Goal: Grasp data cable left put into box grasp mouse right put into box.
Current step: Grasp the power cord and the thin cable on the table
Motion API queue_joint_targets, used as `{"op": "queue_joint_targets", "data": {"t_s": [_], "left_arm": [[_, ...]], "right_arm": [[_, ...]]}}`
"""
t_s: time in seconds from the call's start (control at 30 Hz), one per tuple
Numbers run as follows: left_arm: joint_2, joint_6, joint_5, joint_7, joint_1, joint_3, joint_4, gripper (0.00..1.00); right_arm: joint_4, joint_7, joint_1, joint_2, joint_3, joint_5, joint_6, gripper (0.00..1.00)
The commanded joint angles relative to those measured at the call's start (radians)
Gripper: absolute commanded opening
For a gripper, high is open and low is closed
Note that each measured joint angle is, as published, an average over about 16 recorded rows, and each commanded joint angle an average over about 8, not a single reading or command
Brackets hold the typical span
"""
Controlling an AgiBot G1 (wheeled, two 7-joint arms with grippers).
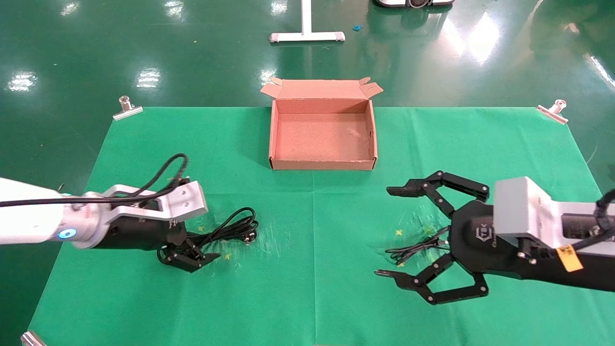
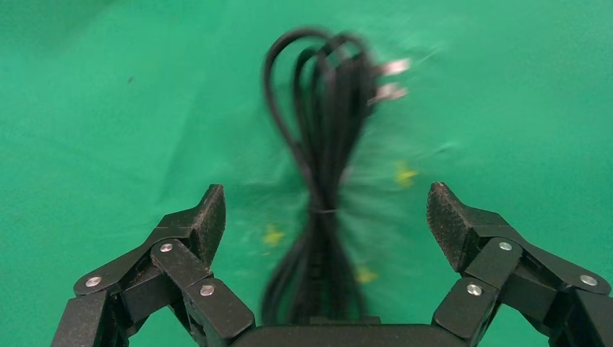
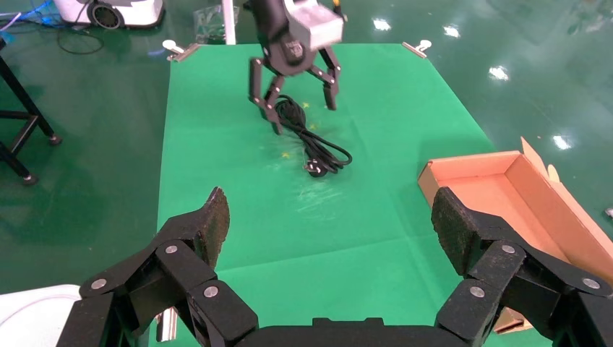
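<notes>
The data cable (image 1: pixel 234 227) lies in black loops on the green cloth at the left, its plug toward the middle. My left gripper (image 1: pixel 192 250) hangs low over the cable's near end, open. In the left wrist view the cable (image 2: pixel 322 144) runs between the spread fingers (image 2: pixel 206 217) without touching them. The brown box (image 1: pixel 322 139) stands open at the back centre. My right gripper (image 1: pixel 387 233) is wide open at the right, above a thin black cord (image 1: pixel 413 247). The mouse itself is hidden under that hand. The right wrist view shows the cable (image 3: pixel 311 137), the box (image 3: pixel 506 188) and the left gripper (image 3: pixel 293 87).
Metal clips (image 1: pixel 127 108) (image 1: pixel 555 110) pin the cloth's far corners. A white stand base (image 1: pixel 307 36) sits on the floor behind the box. Bare cloth (image 1: pixel 312 269) lies between the two arms.
</notes>
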Motion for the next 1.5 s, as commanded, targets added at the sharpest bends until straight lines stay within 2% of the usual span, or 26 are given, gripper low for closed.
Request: {"op": "queue_joint_targets", "data": {"t_s": [0.03, 0.53, 1.07, 1.5], "left_arm": [[0.023, -0.019, 0.060, -0.011, -0.009, 0.018, 0.004, 1.00], [0.057, -0.073, 0.152, -0.043, 0.007, 0.042, 0.014, 1.00], [0.072, -0.105, 0.140, -0.010, 0.013, 0.037, 0.062, 1.00], [0.085, -0.099, 0.130, 0.018, 0.001, 0.041, 0.101, 1.00]], "right_arm": [[0.001, 0.001, -0.001, 0.002, 0.001, 0.004, -0.002, 1.00], [-0.001, -0.001, -0.012, 0.013, 0.005, 0.012, -0.008, 1.00], [-0.001, -0.008, -0.011, 0.019, 0.008, 0.007, -0.007, 1.00], [0.001, -0.034, -0.011, 0.016, -0.005, -0.043, 0.008, 1.00]]}}
